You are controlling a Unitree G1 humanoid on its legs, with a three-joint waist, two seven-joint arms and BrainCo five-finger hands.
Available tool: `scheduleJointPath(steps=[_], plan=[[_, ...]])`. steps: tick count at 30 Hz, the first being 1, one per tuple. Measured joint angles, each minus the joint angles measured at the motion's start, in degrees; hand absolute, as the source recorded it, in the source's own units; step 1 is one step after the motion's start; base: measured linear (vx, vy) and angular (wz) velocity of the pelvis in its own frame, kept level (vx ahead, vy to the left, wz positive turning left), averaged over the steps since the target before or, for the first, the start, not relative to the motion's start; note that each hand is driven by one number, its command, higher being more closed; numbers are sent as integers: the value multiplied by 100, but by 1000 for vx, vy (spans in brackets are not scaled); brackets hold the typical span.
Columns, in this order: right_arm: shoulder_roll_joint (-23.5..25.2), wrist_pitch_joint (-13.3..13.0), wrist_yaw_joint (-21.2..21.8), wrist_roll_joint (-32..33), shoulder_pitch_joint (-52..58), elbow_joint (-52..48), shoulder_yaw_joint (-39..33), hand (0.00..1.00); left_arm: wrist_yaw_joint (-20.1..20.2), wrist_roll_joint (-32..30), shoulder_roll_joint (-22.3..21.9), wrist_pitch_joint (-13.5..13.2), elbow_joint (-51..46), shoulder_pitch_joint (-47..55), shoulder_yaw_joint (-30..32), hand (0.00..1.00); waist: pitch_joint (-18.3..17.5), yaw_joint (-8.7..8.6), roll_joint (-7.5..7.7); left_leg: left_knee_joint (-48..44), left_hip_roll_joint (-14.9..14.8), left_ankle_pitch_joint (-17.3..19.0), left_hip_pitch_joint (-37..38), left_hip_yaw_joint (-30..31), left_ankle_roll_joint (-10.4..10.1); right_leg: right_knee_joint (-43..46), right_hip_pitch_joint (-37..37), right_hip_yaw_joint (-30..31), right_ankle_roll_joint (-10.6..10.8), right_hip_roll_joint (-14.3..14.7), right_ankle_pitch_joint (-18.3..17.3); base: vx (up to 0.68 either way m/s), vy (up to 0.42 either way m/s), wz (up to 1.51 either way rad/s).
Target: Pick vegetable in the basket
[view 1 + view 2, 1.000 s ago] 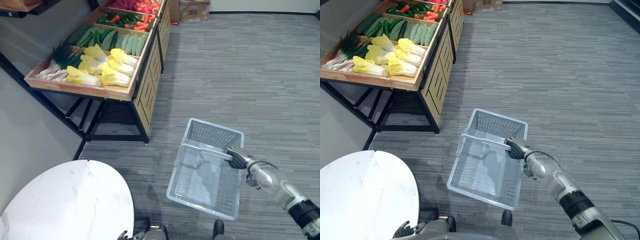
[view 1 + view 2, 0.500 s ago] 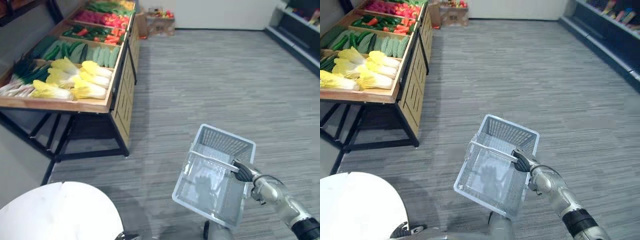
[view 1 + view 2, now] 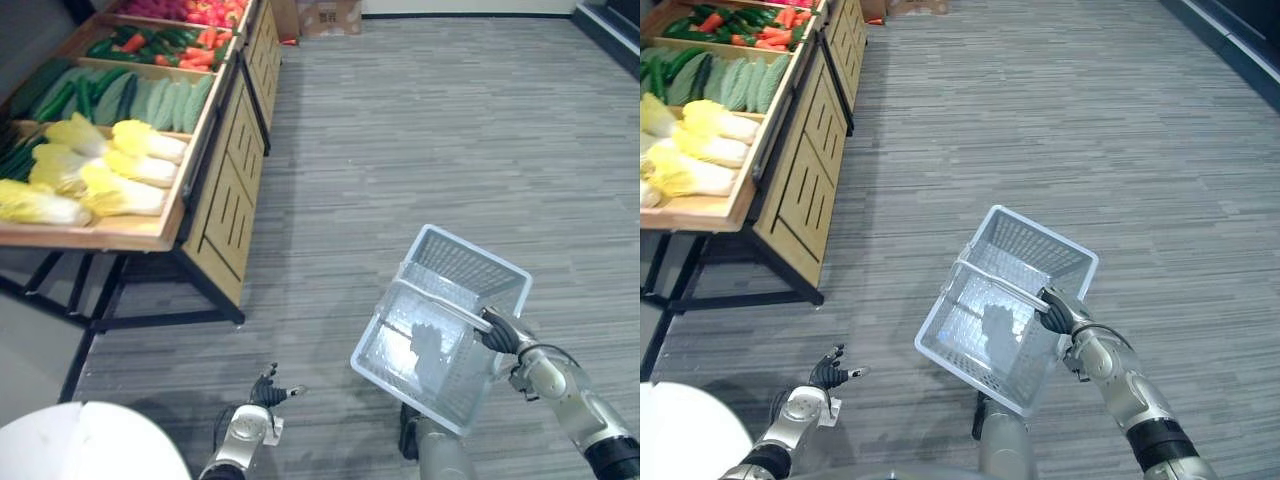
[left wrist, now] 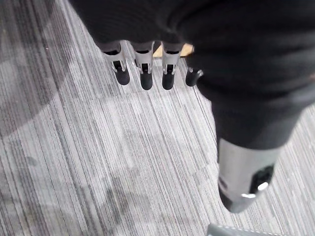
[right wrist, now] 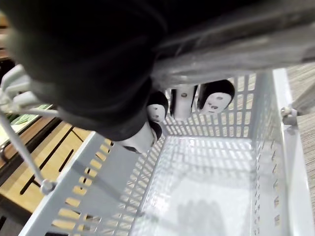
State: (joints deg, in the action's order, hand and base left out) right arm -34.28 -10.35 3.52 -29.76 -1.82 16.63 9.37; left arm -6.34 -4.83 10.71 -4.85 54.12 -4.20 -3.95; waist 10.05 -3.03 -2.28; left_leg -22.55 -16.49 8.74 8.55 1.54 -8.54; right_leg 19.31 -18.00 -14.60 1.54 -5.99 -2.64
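Note:
A pale grey plastic basket [image 3: 462,264] hangs tilted above the carpet, with nothing inside it [image 5: 211,172]. My right hand [image 3: 500,331] is shut on its wire handle [image 3: 445,302], fingers [image 5: 183,101] curled round the bar. The vegetables lie on a wooden stand at the left: yellow-white cabbages [image 3: 120,165], pale green cucumbers [image 3: 160,98], and red and green peppers [image 3: 195,35] further back. My left hand [image 3: 266,391] hangs low over the carpet between the stand and the basket, fingers [image 4: 142,76] straight, holding nothing.
The stand's wooden side panels [image 3: 235,185] and black frame legs [image 3: 110,300] face the carpet. A white round table [image 3: 95,450] edges in at the lower left. A cardboard box [image 3: 330,15] sits on the floor at the back. Open grey carpet lies right of the stand.
The camera has swung, so the stand sits further left and the table mostly out of frame. My left hand has come into sight. The right hand still holds the basket.

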Motion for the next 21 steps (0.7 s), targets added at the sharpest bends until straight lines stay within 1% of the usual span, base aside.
scheduleJointPath(steps=[1, 2, 3, 4, 5, 6, 7, 8, 9, 10, 11, 12, 13, 14, 15, 16, 17, 18, 19, 20, 21], plan=[[0, 6, -1, 5, 35, 0, 0, 100, 2, 11, -24, 1, 18, 39, -7, 0, -1, 0, -2, -418, -35, -287, -179, 85, -96, -20, 128, -42, -22, 45, -87, 604, -325, 14], [0, 25, -5, 48, 111, 0, 1, 100, 2, 11, -83, 1, 42, 133, -6, 0, 0, 16, 0, -1288, -57, -1091, -589, 266, -162, -94, 400, -69, -97, 122, -222, 609, -252, 0], [9, 61, -5, 54, 157, 7, 8, 100, 14, 10, -134, 2, 70, 248, -7, 0, 12, 64, 20, -2170, -101, -1523, -972, 316, -233, -256, 694, -58, -174, 187, -335, 505, -170, -7], [12, 113, -5, 54, 168, 18, 27, 100, 33, 10, -153, 1, 75, 338, -7, 0, 17, 126, 16, -2940, -119, -1318, -1338, 219, -131, -409, 933, -33, -243, 254, -403, 408, -106, -16], [13, 147, -5, 54, 169, 30, 53, 100, 39, 9, -153, 3, 84, 395, -5, 0, 34, 180, 20, -3362, -122, -1125, -1551, 129, -64, -533, 1112, 10, -283, 306, -446, 390, -84, -21], [15, 162, -5, 54, 168, 103, 117, 100, 39, 8, -149, 7, 117, 531, 20, 0, 78, 263, 73, -3887, -99, -722, -1857, -107, 124, -776, 1520, 70, -303, 358, -463, 463, -68, -23], [10, 163, -6, 55, 167, 173, 178, 100, 46, 46, -147, -3, 110, 677, 166, 0, 98, 392, 100, -4037, -32, -395, -2153, -343, 337, -1003, 1880, 110, -293, 367, -490, 529, -45, -21], [-1, 163, -6, 57, 166, 185, 189, 100, 39, 13, -125, -6, 103, 681, 230, 0, 100, 454, 99, -4012, 4, -266, -2323, -449, 408, -1099, 2026, 118, -267, 367, -483, 498, 19, -20], [-7, 161, -6, 59, 125, 189, 216, 100, 31, 5, -99, 3, 189, 686, 300, 0, 123, 546, 131, -3770, 122, -83, -2665, -620, 471, -1253, 2240, 134, -187, 328, -523, 472, 96, -14], [2, 160, -5, 59, 67, 191, 238, 100, 43, 12, -108, 4, 329, 735, 384, 0, 138, 600, 133, -3233, 323, 50, -2962, -755, 499, -1351, 2408, 134, -61, 223, -597, 393, 138, -9], [0, 158, -7, 61, 58, 192, 237, 100, 47, 9, -133, -9, 363, 781, 442, 0, 143, 621, 139, -2817, 463, 68, -3060, -799, 520, -1391, 2482, 130, 5, 149, -631, 406, 197, -3], [-9, 142, -28, 64, 36, 219, 239, 100, 51, -49, -178, 8, 378, 867, 443, 0, 132, 653, 121, -1123, 800, -73, -3082, -845, 449, -1535, 2659, 83, 167, -5, -676, 337, 181, -3], [-30, 121, -55, 64, 12, 221, 241, 100, 54, -51, -201, 7, 433, 972, 447, 0, 98, 687, 17, 118, 926, -402, -3010, -779, 440, -1676, 2787, 67, 286, -27, -722, 437, 256, -8], [-52, 105, -55, 64, -9, 223, 241, 100, 57, -66, -216, 5, 458, 1066, 467, 0, 78, 702, -81, 830, 972, -672, -2933, -645, 410, -1753, 2879, 70, 395, -7, -761, 466, 297, -14], [-7, 92, -64, 63, -41, 270, 249, 100, 75, -113, -200, 22, 568, 1197, 568, 0, 74, 806, -168, 1210, 1034, -1593, -2832, -589, 596, -1833, 3066, 119, 502, -42, -868, 469, 305, -7], [93, 92, -70, 64, -65, 316, 267, 100, 85, -119, -197, 40, 612, 1207, 661, 0, 60, 850, -78, 1203, 1200, -1497, -2806, -634, 753, -1853, 3104, 111, 497, -127, -909, 465, 249, 27], [82, 22, -71, 64, -171, 346, 347, 100, 93, -123, -189, 43, 636, 1214, 788, 0, 85, 812, 39, 883, 1346, -1219, -3035, -624, 837, -1877, 3107, 131, 471, -181, -800, 441, 205, 35], [73, 24, -72, 63, -364, 420, 401, 100, 115, -168, -172, 52, 673, 1231, 1006, 0, 103, 914, 66, 365, 1353, -922, -3239, -667, 944, -1912, 3128, 190, 559, -213, -572, 438, 190, 25], [72, 28, -72, 58, -446, 442, 437, 100, 137, -213, -194, 62, 734, 1240, 1123, 0, 119, 993, 96, 177, 1354, -854, -3245, -740, 1050, -1893, 3163, 278, 586, -259, -507, 555, 284, -6], [71, 4, -70, 42, -576, 440, 509, 100, 170, -279, -257, 118, 818, 1336, 1317, 0, 109, 1079, 190, 98, 1475, -557, -3050, -920, 1223, -1513, 3174, 482, 659, -447, -403, 444, 243, -2], [78, 0, -71, 42, -574, 442, 498, 100, 168, -284, -270, 128, 872, 1349, 1325, 0, 109, 1107, 226, 197, 1536, -496, -2916, -953, 1242, -1198, 3103, 550, 662, -529, -405, 420, 245, 4]])
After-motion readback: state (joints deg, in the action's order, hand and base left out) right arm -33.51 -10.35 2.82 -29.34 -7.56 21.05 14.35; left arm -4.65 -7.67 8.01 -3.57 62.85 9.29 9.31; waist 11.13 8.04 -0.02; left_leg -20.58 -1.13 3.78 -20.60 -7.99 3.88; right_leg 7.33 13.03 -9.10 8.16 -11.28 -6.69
